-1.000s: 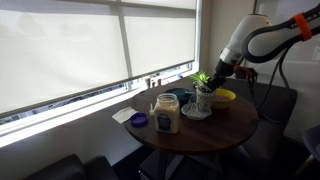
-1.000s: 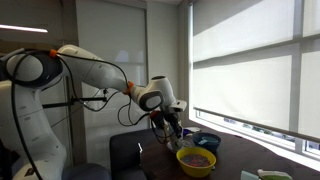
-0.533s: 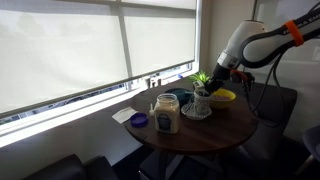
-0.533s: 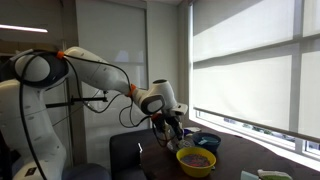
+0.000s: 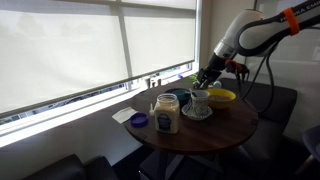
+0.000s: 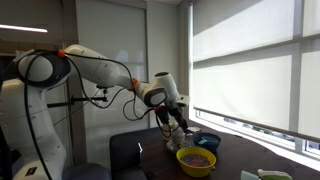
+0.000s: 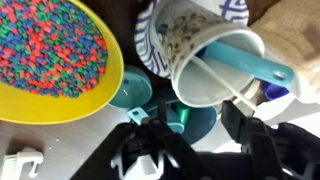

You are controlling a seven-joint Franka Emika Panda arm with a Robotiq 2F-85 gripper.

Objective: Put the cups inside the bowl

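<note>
Window blinds back a round dark wooden table (image 5: 200, 132) in an exterior view, where the white robot arm (image 5: 250, 30) bends at the elbow and slopes down from the upper right. Its black gripper (image 5: 204, 80) hangs just above the pale greenish-white cup (image 5: 200, 101). That cup sits in the shallow white bowl with a dark blue pattern (image 5: 190, 114), just beside the plain yellow bowl (image 5: 223, 96). The dark teal bowl (image 5: 176, 98) stands outside the patterned bowl, behind the tall clear jar. In the wrist view the jaws stand apart, holding nothing.
</note>
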